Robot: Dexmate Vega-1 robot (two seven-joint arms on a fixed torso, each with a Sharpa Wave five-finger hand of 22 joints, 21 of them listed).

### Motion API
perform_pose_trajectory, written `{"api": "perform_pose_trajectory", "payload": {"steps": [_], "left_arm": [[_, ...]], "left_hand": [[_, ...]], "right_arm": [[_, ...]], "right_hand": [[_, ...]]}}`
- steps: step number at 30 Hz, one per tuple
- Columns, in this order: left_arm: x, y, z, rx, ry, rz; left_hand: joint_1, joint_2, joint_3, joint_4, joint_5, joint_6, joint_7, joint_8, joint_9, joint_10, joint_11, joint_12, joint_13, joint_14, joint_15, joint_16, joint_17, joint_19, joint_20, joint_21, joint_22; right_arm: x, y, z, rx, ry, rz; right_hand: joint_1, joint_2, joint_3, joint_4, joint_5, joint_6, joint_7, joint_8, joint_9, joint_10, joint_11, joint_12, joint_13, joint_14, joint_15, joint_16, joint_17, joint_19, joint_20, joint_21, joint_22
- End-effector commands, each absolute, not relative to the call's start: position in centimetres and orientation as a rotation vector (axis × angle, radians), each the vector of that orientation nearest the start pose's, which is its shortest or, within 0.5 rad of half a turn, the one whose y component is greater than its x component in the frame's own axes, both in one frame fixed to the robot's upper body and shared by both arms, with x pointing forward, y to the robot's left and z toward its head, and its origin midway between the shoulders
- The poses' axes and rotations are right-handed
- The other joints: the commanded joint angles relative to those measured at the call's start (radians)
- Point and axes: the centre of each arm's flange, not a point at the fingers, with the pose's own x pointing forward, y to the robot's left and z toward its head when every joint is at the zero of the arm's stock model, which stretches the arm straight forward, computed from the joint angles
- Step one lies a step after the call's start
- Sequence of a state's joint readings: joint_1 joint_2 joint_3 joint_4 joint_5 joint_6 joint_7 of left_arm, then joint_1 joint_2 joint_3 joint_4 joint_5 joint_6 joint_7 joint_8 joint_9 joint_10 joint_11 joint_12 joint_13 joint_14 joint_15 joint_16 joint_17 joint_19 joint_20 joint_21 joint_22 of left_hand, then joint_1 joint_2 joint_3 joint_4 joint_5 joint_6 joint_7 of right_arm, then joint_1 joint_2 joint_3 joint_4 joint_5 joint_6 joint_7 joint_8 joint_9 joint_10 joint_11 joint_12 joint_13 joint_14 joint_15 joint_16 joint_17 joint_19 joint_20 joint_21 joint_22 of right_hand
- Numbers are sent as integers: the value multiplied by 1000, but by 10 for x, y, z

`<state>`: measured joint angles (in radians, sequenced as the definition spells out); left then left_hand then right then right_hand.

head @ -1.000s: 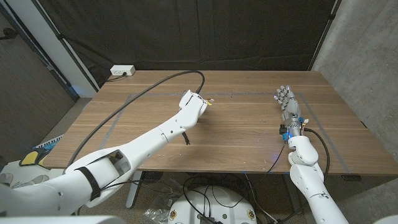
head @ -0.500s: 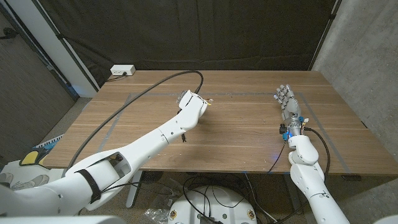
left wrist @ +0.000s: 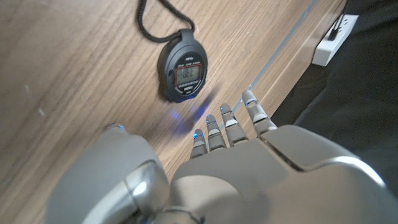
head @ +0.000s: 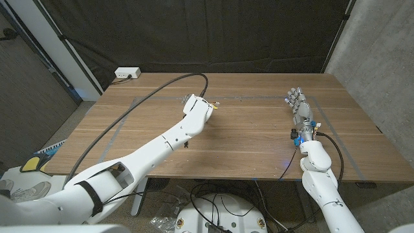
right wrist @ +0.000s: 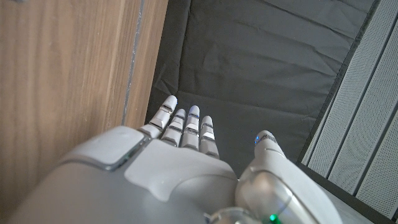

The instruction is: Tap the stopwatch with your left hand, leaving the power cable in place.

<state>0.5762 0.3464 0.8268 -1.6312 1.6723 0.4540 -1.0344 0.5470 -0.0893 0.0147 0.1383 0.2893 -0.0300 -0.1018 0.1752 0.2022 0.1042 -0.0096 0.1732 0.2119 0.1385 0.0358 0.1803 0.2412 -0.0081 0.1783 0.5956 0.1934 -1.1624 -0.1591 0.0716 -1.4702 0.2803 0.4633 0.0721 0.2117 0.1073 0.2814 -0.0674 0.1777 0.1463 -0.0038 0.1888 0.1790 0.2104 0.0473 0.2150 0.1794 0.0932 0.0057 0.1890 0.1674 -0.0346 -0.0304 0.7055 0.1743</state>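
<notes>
The stopwatch (left wrist: 183, 73) lies face up on the wooden surface (head: 252, 133), just ahead of my left hand (left wrist: 233, 140), its black cord looped away from it. My fingers (left wrist: 225, 124) are extended and slightly apart, holding nothing, and they hang beside the watch rather than over it. If I press down from here I judge I would tap bare wood, or clip the rim and skid the watch along the grain. The other risk is the power cable (head: 139, 107): it runs from the white socket box at the far left corner, and a careless sweep of the arm could drag it out of place. From the head camera the watch is hidden behind my hand, so I cannot tell the gap. My left arm reaches far out over the surface. My right hand (head: 299, 107) is held above the surface well apart, fingers straight and empty.
</notes>
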Motion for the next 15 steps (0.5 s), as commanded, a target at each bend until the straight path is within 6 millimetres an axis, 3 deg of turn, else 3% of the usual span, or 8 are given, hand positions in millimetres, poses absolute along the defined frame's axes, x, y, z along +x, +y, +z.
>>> {"api": "perform_pose_trajectory", "payload": {"steps": [1,6,10,15], "left_arm": [[597,110,43,1945,-146,236],[588,125,48,1823,-296,262],[582,142,50,1660,-447,257],[578,164,50,1472,-596,247]], "left_hand": [[-5,9,-19,7,12,-39,-7,7,2,-66,-3,6,2,-71,3,-3,-2,-32,5,-18,1],[-17,24,-22,13,14,-54,-14,8,2,-89,-3,8,2,-87,-3,2,-3,-30,3,-20,1],[-44,62,-21,24,14,-23,-40,26,1,-60,-19,29,1,-75,-13,18,-5,-17,-5,-21,1],[-55,84,-20,25,13,-4,-55,32,-1,-42,-22,38,-1,-73,-24,22,-9,-25,-20,-28,1]], "right_arm": [[576,-317,-82,60,-782,-27],[577,-311,-77,45,-777,-22],[578,-304,-74,33,-768,-22],[578,-292,-71,14,-750,-27]], "right_hand": [[-2,1,-3,-4,5,8,-8,3,5,7,-2,-1,2,9,2,-3,3,5,-5,-2,4],[-1,1,-3,-5,5,16,-11,6,5,11,1,0,2,8,3,-4,3,6,-5,-4,4],[-2,2,-4,-5,5,20,-12,7,5,11,-1,0,2,7,3,-4,3,6,-4,-6,4],[-2,3,-4,-5,5,24,-14,7,5,15,-4,0,2,7,4,-4,3,6,-4,-8,4]]}}
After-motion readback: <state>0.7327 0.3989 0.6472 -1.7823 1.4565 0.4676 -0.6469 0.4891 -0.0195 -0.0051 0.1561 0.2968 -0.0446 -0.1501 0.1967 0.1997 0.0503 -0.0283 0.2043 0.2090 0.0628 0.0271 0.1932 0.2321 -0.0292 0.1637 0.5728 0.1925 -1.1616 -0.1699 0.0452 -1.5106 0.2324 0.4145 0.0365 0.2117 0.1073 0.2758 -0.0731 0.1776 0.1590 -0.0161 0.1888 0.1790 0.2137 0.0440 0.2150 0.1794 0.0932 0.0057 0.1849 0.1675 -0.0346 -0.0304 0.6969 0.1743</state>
